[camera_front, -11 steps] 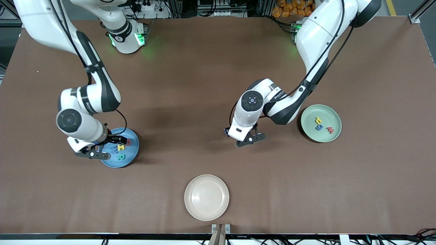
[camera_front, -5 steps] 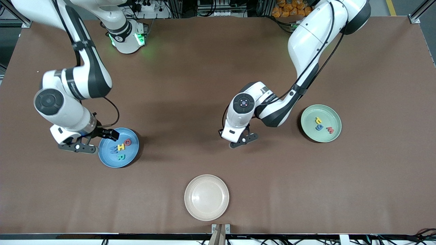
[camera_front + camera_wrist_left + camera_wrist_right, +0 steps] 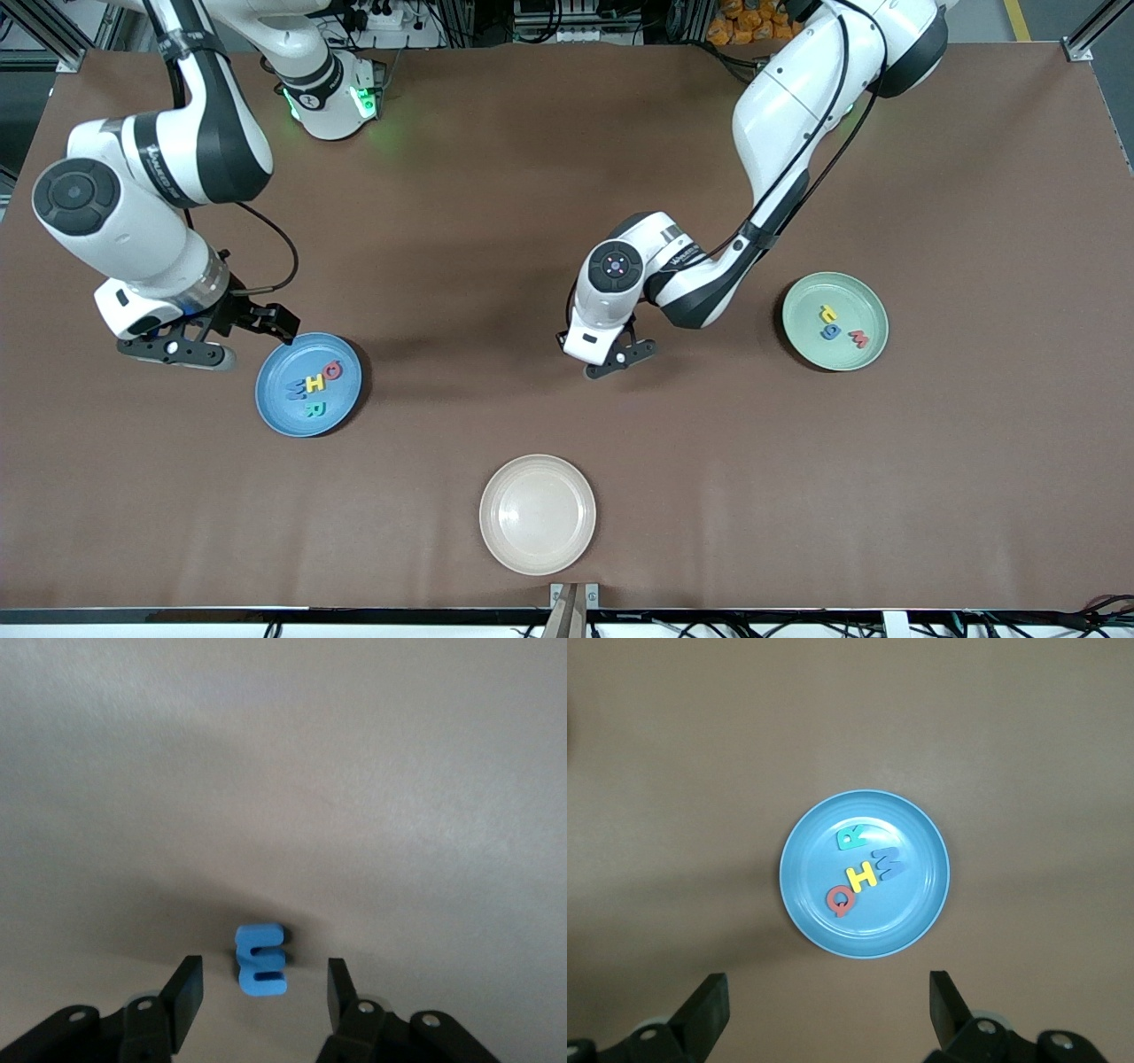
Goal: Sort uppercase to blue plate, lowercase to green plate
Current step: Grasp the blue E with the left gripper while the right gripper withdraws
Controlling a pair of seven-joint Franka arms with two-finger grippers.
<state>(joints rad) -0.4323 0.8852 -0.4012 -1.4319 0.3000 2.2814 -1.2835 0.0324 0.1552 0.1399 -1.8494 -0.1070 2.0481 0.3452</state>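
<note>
Since the earlier frames the right claw has been lifting away from the blue plate, sliding toward the right arm's end of the desk, while the left claw has been drifting toward the middle of the desk.

The left claw is hanging low over bare desk, its fingers spread wide and holding nothing. Between them, in the left wrist view, a small blue m is lying flat on the desk, slightly closer to one finger than the other. Its long axis is running along the gap, so the jaws would be closing across its shorter width. In the front view the letter is hidden under the left arm. This arm is clearly the nearer one for the pick. From the left claw, the green plate is sitting at about three o'clock in the front view, already holding a yellow h, a blue g and a red w.

The right claw is hovering just beside the blue plate, open wide and empty. That plate is carrying the yellow H, teal R, blue M and red Q. A cream plate is sitting at six o'clock, nearest the camera.
</note>
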